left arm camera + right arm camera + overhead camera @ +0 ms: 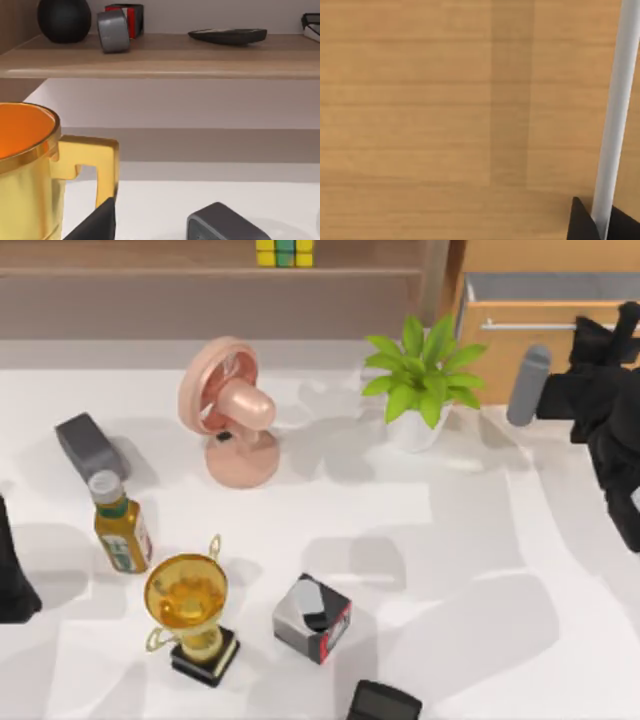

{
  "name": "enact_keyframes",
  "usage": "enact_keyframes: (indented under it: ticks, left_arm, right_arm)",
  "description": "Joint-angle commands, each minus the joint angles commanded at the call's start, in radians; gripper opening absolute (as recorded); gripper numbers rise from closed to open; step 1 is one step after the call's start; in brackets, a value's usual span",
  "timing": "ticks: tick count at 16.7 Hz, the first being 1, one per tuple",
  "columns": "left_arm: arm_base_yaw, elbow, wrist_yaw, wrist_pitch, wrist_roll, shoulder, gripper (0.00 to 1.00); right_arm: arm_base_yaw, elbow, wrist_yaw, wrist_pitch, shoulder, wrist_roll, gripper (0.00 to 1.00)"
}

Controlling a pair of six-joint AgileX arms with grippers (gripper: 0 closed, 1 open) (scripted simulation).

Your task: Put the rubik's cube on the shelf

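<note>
The rubik's cube (285, 252), with yellow and green squares, rests on the shelf (180, 271), a long brown ledge along the back of the table. No gripper touches it. My right gripper (612, 332) is far to the cube's right, up against the orange-wood cabinet (520, 335). In the right wrist view its dark fingertips (582, 222) are closed around the cabinet's silver handle (615, 115). My left arm (14, 585) is parked at the table's left edge.
On the white table stand a pink fan (232, 410), a potted plant (420, 380), a tea bottle (120, 525), a gold trophy (190, 605), a grey-black-red box (312, 618), and dark grey boxes (88, 445) (384, 702). The grey cylinder (527, 385) by the cabinet is part of my right gripper.
</note>
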Motion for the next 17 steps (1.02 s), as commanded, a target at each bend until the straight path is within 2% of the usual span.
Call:
enact_keyframes:
  ticks: [8,13,17]
  left_arm:
    - [0.000,0.000,0.000,0.000,0.000,0.000,1.00]
    - [0.000,0.000,0.000,0.000,0.000,0.000,1.00]
    - [0.000,0.000,0.000,0.000,0.000,0.000,1.00]
  right_arm:
    - [-0.035,0.251,-0.026,-0.137,0.106,-0.002,0.00]
    - [-0.026,0.275,-0.033,-0.153,0.122,-0.001,0.00]
    - [-0.026,0.275,-0.033,-0.153,0.122,-0.001,0.30]
